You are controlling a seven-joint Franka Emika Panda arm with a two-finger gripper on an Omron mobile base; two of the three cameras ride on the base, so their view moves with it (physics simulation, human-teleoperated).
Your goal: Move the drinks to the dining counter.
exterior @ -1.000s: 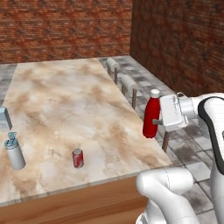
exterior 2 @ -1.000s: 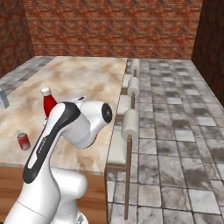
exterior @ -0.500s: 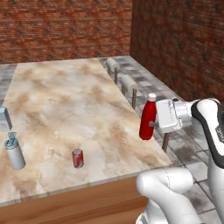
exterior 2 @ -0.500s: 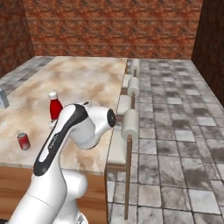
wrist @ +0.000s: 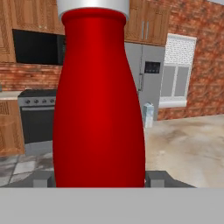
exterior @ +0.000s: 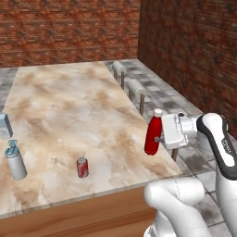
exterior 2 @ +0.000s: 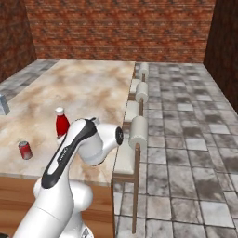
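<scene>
- Pinching the red bottle at mid-body, the gripper is seen over the counter's 4 o'clock edge, bottle upright.
- Whether the bottle's base touches the slab cannot be told.
- The can is stood at 6 o'clock.
- The grey bottle is stood at 8 o'clock.
- Stools are lined along 3 o'clock.

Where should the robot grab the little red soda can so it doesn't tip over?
Best guess: around the middle of its round side wall, coming in level from the near edge of the beige marbled stone dining counter. The small red soda can stands upright and alone, with bare stone around it. The end effector would first have to let go of the slim red bottle with the white cap.
</scene>
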